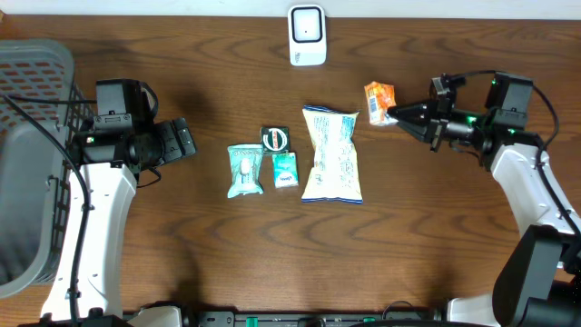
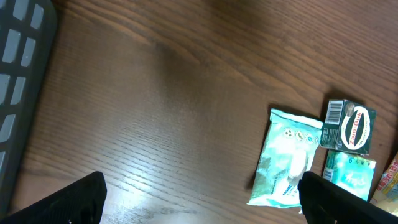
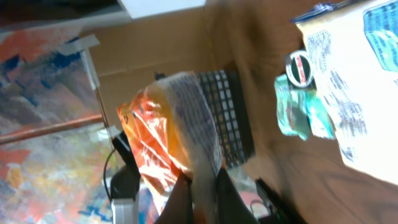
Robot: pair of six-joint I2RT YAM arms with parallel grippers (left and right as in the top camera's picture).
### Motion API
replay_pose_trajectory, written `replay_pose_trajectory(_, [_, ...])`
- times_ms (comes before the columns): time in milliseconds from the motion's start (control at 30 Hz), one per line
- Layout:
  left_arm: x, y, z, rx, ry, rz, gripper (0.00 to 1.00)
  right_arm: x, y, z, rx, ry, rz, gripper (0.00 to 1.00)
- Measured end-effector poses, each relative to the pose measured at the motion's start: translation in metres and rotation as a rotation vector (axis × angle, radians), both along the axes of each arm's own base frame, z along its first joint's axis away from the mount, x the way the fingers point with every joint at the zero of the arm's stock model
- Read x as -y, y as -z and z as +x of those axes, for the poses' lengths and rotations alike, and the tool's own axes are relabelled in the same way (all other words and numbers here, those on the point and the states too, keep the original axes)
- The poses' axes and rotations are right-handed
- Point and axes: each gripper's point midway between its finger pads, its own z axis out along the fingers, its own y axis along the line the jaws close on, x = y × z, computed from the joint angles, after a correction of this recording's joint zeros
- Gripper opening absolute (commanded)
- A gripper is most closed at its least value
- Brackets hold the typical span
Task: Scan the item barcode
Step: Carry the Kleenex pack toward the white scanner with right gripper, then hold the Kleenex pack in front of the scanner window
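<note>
Orange packet (image 1: 379,96) clamped in right end effector (image 1: 392,113); left end effector (image 1: 186,139) apart; scanner (image 1: 307,34) nearby.

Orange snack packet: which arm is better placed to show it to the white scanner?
Right. The right gripper is shut on the orange packet, close to the scanner; the left gripper stands open and empty, farther off beside the basket.

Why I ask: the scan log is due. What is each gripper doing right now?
Left gripper: open, holding nothing.
Right gripper: closed on the orange snack packet.
</note>
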Motion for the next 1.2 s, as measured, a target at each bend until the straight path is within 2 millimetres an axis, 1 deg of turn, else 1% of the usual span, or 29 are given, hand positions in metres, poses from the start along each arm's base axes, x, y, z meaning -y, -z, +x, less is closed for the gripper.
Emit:
replay_pose_trajectory(33, [0.000, 0.000, 0.000, 0.001, 0.000, 0.000, 0.98, -0.002, -0.003, 0.002, 0.009, -0.004, 0.003, 0.01])
replay_pose_trajectory(167, [0.000, 0.000, 0.000, 0.000, 0.000, 0.000, 0.98, -0.019, -0.028, 0.005, 0.055, -0.060, 0.055, 0.01])
replay_pose_trajectory(200, [0.000, 0.000, 0.000, -0.001, 0.000, 0.000, 0.98, -0.021, -0.037, 0.007, 0.067, -0.070, 0.071, 0.01])
replay_pose_trajectory(267, [0.000, 0.000, 0.000, 0.000, 0.000, 0.000, 0.98, -0.024, -0.046, 0.008, 0.045, -0.077, 0.093, 0.01])
replay_pose_trajectory(400, [0.000, 0.000, 0.000, 0.000, 0.000, 0.000, 0.98, -0.032, -0.054, 0.008, 0.047, -0.089, 0.104, 0.01])
replay_pose_trajectory(533, [0.000, 0.000, 0.000, 0.000, 0.000, 0.000, 0.98, -0.041, -0.054, 0.007, 0.149, -0.109, 0.075, 0.01])
replay_pose_trajectory(567, [0.000, 0.000, 0.000, -0.001, 0.000, 0.000, 0.98, -0.046, -0.049, 0.007, 0.173, -0.113, 0.056, 0.01])
replay_pose_trajectory(600, [0.000, 0.000, 0.000, 0.000, 0.000, 0.000, 0.98, -0.049, -0.042, 0.006, 0.147, -0.108, 0.043, 0.01])
replay_pose_trajectory(700, [0.000, 0.000, 0.000, -0.001, 0.000, 0.000, 0.98, -0.069, 0.011, -0.003, 0.016, -0.071, -0.103, 0.01])
replay_pose_trajectory(733, [0.000, 0.000, 0.000, 0.001, 0.000, 0.000, 0.98, -0.072, 0.019, -0.006, 0.003, -0.068, -0.135, 0.01])
replay_pose_trajectory(767, [0.000, 0.000, 0.000, 0.000, 0.000, 0.000, 0.98, -0.080, 0.046, -0.011, 0.009, -0.059, -0.270, 0.01])
replay_pose_trajectory(800, [0.000, 0.000, 0.000, 0.000, 0.000, 0.000, 0.98, -0.082, 0.054, -0.010, 0.033, -0.055, -0.326, 0.01])
replay_pose_trajectory(867, [0.000, 0.000, 0.000, 0.000, 0.000, 0.000, 0.98, -0.086, 0.063, -0.008, 0.088, -0.051, -0.415, 0.01])
replay_pose_trajectory(933, [0.000, 0.000, 0.000, -0.001, 0.000, 0.000, 0.98, -0.085, 0.064, -0.006, 0.100, -0.049, -0.496, 0.01])
replay_pose_trajectory(967, [0.000, 0.000, 0.000, 0.000, 0.000, 0.000, 0.98, -0.084, 0.060, -0.003, 0.108, -0.044, -0.530, 0.01])
replay_pose_trajectory(1033, [0.000, 0.000, 0.000, 0.000, 0.000, 0.000, 0.98, -0.080, 0.043, 0.006, 0.132, -0.022, -0.630, 0.01])
replay_pose_trajectory(1067, [0.000, 0.000, 0.000, 0.000, 0.000, 0.000, 0.98, -0.079, 0.031, 0.013, 0.163, -0.003, -0.685, 0.01])
replay_pose_trajectory(1100, [0.000, 0.000, 0.000, 0.000, 0.000, 0.000, 0.98, -0.082, 0.012, 0.023, 0.225, 0.027, -0.745, 0.01])
replay_pose_trajectory(1133, [0.000, 0.000, 0.000, 0.000, 0.000, 0.000, 0.98, -0.086, -0.013, 0.035, 0.310, 0.071, -0.806, 0.01])
replay_pose_trajectory(1167, [0.000, 0.000, 0.000, 0.000, 0.000, 0.000, 0.98, -0.090, -0.026, 0.040, 0.356, 0.100, -0.845, 0.01])
replay_pose_trajectory(1200, [0.000, 0.000, 0.000, -0.001, 0.000, 0.000, 0.98, -0.095, -0.052, 0.056, 0.457, 0.185, -0.912, 0.01])
